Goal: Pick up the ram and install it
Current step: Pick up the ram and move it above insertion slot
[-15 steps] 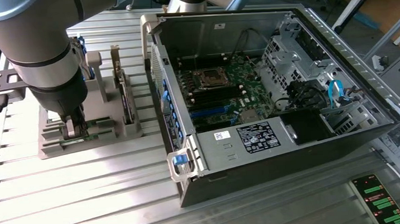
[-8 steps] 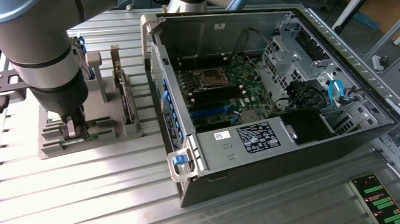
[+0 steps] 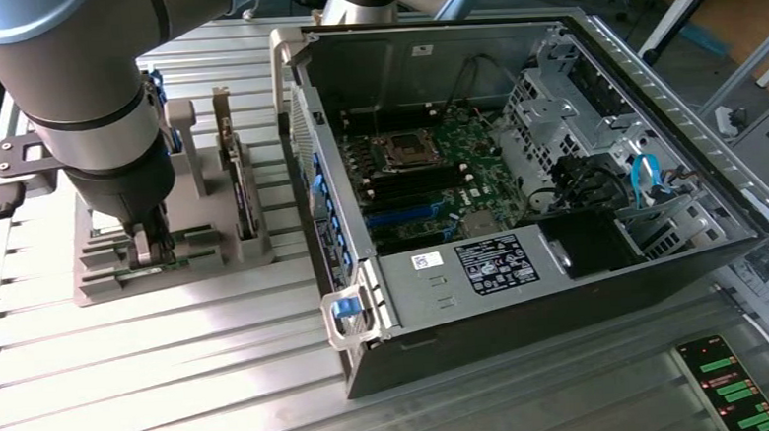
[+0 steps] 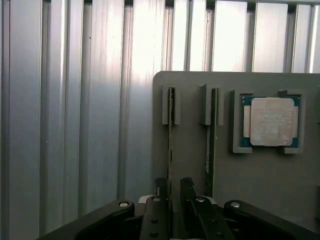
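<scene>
The ram [image 4: 170, 130] is a thin green stick standing on edge in a slot of the grey holder [image 4: 260, 170]. My gripper [image 4: 173, 187] is low over the middle of it, open, with one dark finger on each side of the stick; a small gap shows on one side. In the exterior view the gripper [image 3: 152, 249] reaches down into the holder [image 3: 216, 254] at the exterior view's left, beside the open computer case [image 3: 493, 279]. A second stick [image 4: 212, 135] stands in the neighbouring slot.
A square silver processor [image 4: 272, 121] lies in a pocket of the holder. A wider card [image 3: 235, 174] stands upright in the holder near the case wall. The motherboard [image 3: 436, 173] lies inside the case with its long slots [image 3: 403, 190] showing. The table is ribbed aluminium [image 3: 168, 365].
</scene>
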Motion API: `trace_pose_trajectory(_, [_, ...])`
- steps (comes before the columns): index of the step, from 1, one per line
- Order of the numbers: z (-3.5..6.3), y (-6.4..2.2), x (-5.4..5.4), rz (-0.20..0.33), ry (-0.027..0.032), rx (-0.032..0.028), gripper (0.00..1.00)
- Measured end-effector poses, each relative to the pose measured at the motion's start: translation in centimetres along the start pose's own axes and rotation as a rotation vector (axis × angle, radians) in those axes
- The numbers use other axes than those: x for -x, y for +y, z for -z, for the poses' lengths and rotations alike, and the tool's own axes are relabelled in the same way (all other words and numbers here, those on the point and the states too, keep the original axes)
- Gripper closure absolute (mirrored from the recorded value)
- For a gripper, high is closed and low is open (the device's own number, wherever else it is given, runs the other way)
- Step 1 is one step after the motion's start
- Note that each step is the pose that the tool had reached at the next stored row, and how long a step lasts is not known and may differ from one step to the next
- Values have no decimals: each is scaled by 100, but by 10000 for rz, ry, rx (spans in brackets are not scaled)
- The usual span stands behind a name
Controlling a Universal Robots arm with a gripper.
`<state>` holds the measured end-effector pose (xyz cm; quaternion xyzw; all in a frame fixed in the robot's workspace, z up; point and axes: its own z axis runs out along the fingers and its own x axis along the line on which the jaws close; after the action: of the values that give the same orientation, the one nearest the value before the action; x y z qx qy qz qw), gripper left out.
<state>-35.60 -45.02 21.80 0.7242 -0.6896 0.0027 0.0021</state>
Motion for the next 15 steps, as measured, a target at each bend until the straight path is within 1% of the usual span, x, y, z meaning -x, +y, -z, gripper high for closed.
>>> trace_pose_trajectory(6, [-39,1,-10,0,0,0,75])
trace_pose_trajectory(11, [-41,-2,-11,1,0,-1,75])
trace_pose_trajectory(15, [-41,-20,-15,1,-1,-1,75])
